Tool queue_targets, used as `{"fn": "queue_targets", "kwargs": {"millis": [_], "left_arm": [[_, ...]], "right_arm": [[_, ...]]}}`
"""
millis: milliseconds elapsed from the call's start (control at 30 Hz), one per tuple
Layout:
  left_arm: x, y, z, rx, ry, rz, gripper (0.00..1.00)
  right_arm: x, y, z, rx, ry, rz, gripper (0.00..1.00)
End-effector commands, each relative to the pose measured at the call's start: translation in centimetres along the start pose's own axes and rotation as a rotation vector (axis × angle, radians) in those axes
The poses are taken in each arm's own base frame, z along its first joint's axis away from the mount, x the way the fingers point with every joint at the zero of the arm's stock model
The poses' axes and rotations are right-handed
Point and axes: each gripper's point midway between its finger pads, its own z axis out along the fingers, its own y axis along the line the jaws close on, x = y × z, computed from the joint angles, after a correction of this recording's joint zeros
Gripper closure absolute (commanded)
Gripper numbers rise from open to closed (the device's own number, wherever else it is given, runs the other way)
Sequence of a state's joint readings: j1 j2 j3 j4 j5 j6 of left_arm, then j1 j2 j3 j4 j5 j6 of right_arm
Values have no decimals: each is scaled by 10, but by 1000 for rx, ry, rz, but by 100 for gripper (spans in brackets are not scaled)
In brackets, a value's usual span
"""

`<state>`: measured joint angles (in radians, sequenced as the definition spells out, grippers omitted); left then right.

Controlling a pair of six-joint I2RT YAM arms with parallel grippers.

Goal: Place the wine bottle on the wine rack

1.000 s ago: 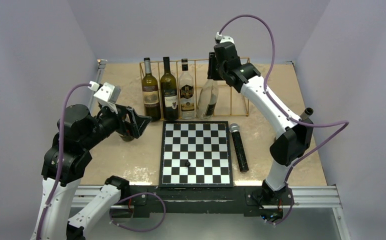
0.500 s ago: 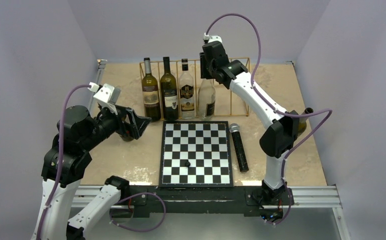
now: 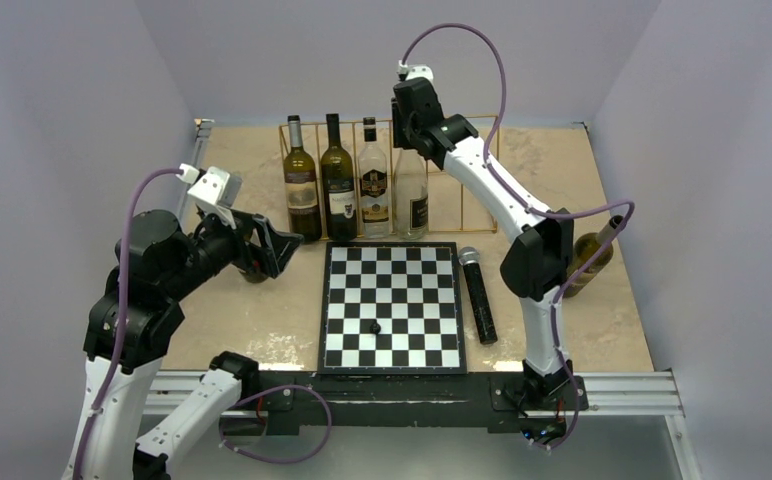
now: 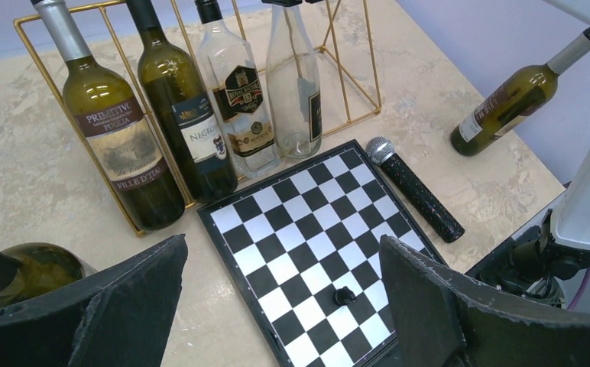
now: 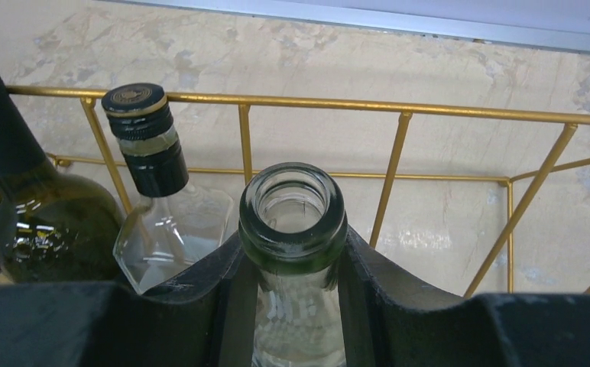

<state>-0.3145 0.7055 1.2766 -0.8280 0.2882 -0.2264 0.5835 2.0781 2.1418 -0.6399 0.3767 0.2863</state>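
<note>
Gold wire all along the wine rack (image 5: 429, 112), bright against a beige marbled table (image 3: 262, 320). The wine bottle (image 5: 293, 222) shows clear glass, green-tinted at the lip. Chessboard (image 3: 392, 305): black and white checks, black border. Microphone (image 3: 480, 300): speckled black, silver grille. Leftmost bottle (image 4: 120, 145) olive green, brown and cream label. Right arm (image 3: 492, 190) white with black joints

Bright, even overhead light — shadows soft, all views sharp, little glare.
</note>
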Motion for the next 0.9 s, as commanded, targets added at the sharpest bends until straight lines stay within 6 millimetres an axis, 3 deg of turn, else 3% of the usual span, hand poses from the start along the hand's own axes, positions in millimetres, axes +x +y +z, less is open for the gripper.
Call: {"fn": "queue_targets", "kwargs": {"millis": [0, 433, 600, 700, 867], "left_arm": [[-6, 0, 3, 1, -19, -4, 1], [-9, 3, 1, -19, -14, 11, 1], [-7, 4, 1, -24, -10, 12, 1], [-7, 5, 1, -29, -9, 13, 1], [-7, 5, -1, -28, -13, 14, 1]], "right_arm": [[7, 11, 5, -17, 22, 4, 71], [11, 2, 34, 38, 24, 30, 59], [12, 1, 33, 25, 31, 51, 60], [9, 2, 30, 19, 24, 58, 51], [2, -1, 23, 24, 7, 51, 28]]}}
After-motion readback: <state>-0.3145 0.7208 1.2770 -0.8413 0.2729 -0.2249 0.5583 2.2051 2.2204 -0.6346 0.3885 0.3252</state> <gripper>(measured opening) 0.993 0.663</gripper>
